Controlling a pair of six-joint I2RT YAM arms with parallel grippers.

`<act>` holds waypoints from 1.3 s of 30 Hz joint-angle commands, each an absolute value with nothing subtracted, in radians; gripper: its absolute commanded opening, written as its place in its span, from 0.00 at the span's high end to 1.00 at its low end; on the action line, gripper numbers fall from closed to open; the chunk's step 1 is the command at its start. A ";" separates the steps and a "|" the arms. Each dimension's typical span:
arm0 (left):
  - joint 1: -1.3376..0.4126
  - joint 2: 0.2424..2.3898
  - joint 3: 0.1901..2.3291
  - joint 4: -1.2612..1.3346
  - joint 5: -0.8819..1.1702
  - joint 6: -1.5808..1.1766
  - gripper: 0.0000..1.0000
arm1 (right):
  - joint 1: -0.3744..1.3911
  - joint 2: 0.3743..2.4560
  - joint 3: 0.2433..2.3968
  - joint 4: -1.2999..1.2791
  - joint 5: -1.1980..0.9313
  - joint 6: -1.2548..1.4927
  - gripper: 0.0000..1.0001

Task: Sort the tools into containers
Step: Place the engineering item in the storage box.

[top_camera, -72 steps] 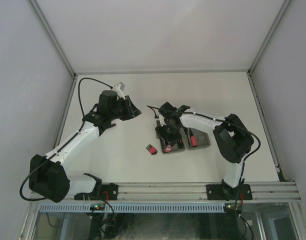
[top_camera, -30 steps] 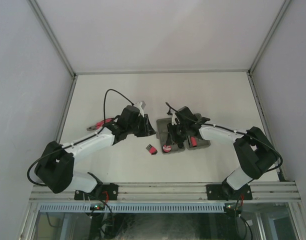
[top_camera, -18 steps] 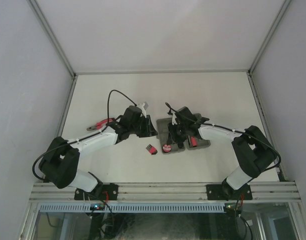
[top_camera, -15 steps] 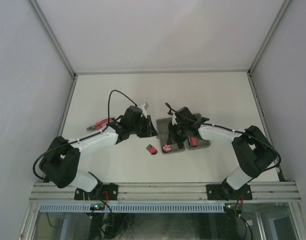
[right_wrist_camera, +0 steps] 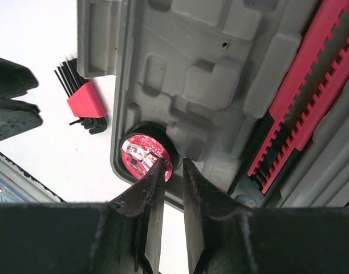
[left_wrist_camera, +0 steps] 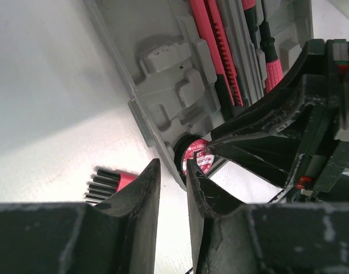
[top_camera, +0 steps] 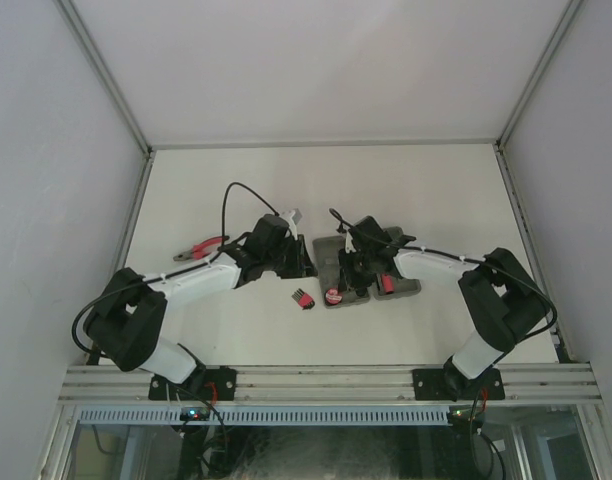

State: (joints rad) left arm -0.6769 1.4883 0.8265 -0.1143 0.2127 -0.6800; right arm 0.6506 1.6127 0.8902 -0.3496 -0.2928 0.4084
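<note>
Two robot arms meet over one corner of an open grey tool case, which lies recess-side up on the table, presumably so each tool can drop into its moulded bed. Seen from above, the left gripper reaches in from 9 o'clock and the right gripper from 3 o'clock, both aimed at the case's 7 o'clock corner. There a round red-faced disc in a black ring sits in a circular pocket.

Both pairs of jaws stand narrowly parted, with nothing seen between them. The right gripper's tips hang right over the disc's edge, though whether they touch it cannot be told. The narrow set probably suits a small target: a pinch on the ring's rim, or a nudge to seat it.

A red toothed tool already lies in a long channel near the case's middle, with red-and-black handled tools beside it. Not yet boxed are the hex key set, on the table just off the case at 8 o'clock with its keys fanned from a red holder, and the red-handled pliers, well apart at 9 o'clock beyond the left arm. The sorting looks partly done, and the hex keys, nearest both grippers, seem the easier next pick.
</note>
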 commanded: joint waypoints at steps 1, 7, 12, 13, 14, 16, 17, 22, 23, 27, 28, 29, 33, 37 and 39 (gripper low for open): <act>-0.687 1.488 0.841 -0.092 0.217 -0.676 0.72 | 0.660 1.631 0.906 -0.339 -0.312 0.407 0.84; -0.687 1.492 0.844 -0.096 0.218 -0.652 0.73 | 0.664 1.652 0.913 -0.346 -0.327 0.404 0.87; -0.687 1.496 0.848 -0.099 0.224 -0.646 0.74 | 0.670 1.654 0.923 -0.362 -0.316 0.398 0.90; -0.687 1.495 0.847 -0.099 0.227 -0.642 0.74 | 0.670 1.654 0.924 -0.366 -0.312 0.399 0.90; -0.689 1.493 0.848 -0.101 0.231 -0.637 0.75 | 0.670 1.651 0.926 -0.368 -0.307 0.399 0.91; -0.695 1.485 0.847 -0.110 0.226 -0.625 0.74 | 0.670 1.649 0.928 -0.371 -0.303 0.399 0.93; -0.700 1.479 0.845 -0.116 0.219 -0.620 0.74 | 0.670 1.648 0.928 -0.371 -0.302 0.401 0.94; -0.720 1.442 0.816 -0.126 0.189 -0.612 0.69 | 0.669 1.644 0.928 -0.368 -0.298 0.408 0.98; -0.723 1.438 0.812 -0.126 0.186 -0.613 0.69 | 0.669 1.644 0.928 -0.367 -0.297 0.409 0.99; -0.741 1.436 0.802 -0.125 0.172 -0.619 0.68 | 0.670 1.649 0.929 -0.362 -0.300 0.415 1.00; -0.746 1.439 0.803 -0.126 0.170 -0.620 0.69 | 0.668 1.650 0.929 -0.362 -0.301 0.416 1.00; -0.753 1.442 0.807 -0.126 0.167 -0.619 0.70 | 0.669 1.652 0.929 -0.362 -0.302 0.417 1.00; -0.777 1.454 0.824 -0.121 0.163 -0.612 0.78 | 0.668 1.657 0.929 -0.361 -0.304 0.419 1.00; -0.788 1.474 0.844 -0.121 0.168 -0.597 0.81 | 0.667 1.661 0.927 -0.359 -0.306 0.423 1.00; -0.793 1.485 0.856 -0.121 0.174 -0.586 0.81 | 0.666 1.662 0.928 -0.359 -0.306 0.424 1.00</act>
